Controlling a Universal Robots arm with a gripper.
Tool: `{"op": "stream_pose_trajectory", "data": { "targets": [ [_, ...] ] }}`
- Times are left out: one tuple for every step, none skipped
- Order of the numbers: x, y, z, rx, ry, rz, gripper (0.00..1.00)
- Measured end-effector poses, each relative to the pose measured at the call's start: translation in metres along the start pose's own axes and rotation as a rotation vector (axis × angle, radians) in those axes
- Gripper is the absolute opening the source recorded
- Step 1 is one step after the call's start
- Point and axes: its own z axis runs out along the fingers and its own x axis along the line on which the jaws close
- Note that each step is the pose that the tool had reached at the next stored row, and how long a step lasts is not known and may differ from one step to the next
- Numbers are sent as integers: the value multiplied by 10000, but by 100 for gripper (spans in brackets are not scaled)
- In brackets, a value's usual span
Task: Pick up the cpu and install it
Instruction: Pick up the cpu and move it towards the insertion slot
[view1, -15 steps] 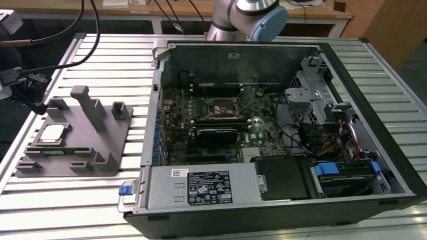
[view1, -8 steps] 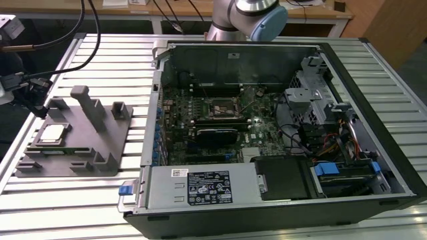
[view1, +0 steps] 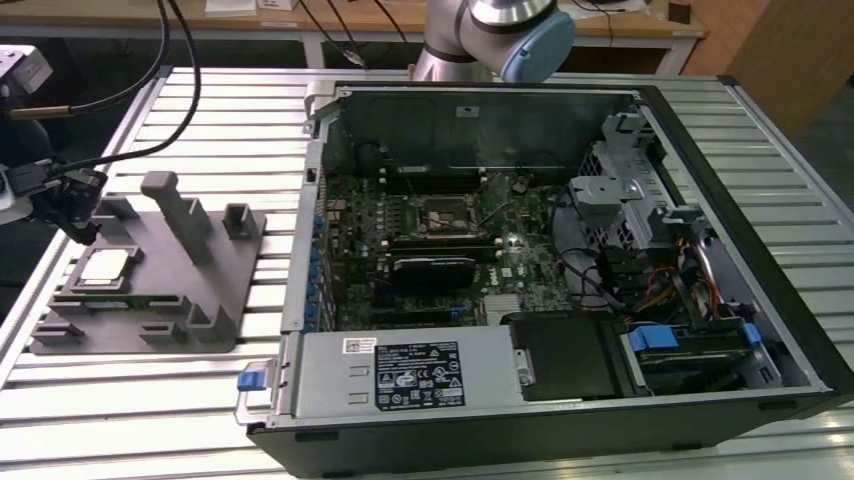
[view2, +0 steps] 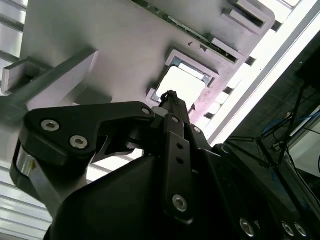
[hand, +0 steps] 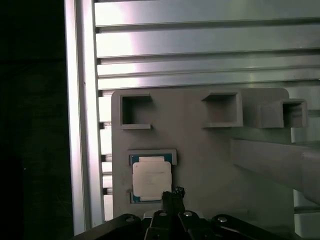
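The cpu (view1: 107, 268), a small square chip with a silvery top, lies flat in a recess of the grey fixture tray (view1: 200, 290) at the exterior view's left. My gripper (view1: 84, 232) hangs just above the tray beside the cpu's far corner, with its dark fingers pressed together and nothing between them. In the first wrist view the gripper (hand: 172, 193) ends at the edge of the cpu (hand: 151, 177), which sits in its pocket on the tray (hand: 200, 150). In the second wrist view the gripper (view2: 170, 96) points at the bright cpu (view2: 186, 82).
An open computer case (view1: 747, 200) lies on the slatted metal table (view1: 200, 110), with the motherboard's socket (view1: 441, 215) near its middle. Tall grey posts (view1: 171, 215) rise from the tray close to the gripper. The arm's base (view1: 501, 35) stands behind the case.
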Motion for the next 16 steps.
{"op": "stream_pose_trajectory", "data": {
  "targets": [
    [7,-2,17,-1,0,0,11],
    [11,-4,37,-1,-1,-1,11],
    [14,-6,54,0,0,-2,11],
    [19,-7,72,0,1,0,11],
    [23,-9,90,0,1,0,11],
    [30,-9,106,0,1,1,11],
    [39,-11,122,0,0,1,11],
    [48,-12,136,1,2,1,11],
    [56,-14,151,0,1,-1,11],
    [63,-15,167,-1,-1,-2,11],
    [69,-16,184,-2,-1,-9,11],
    [73,-18,201,-5,2,-19,11],
    [77,-18,219,-7,2,-29,11],
    [79,-19,236,-9,3,-45,11],
    [81,-20,253,-11,4,-66,11],
    [85,-21,269,-15,5,-81,11]
  ]
}}
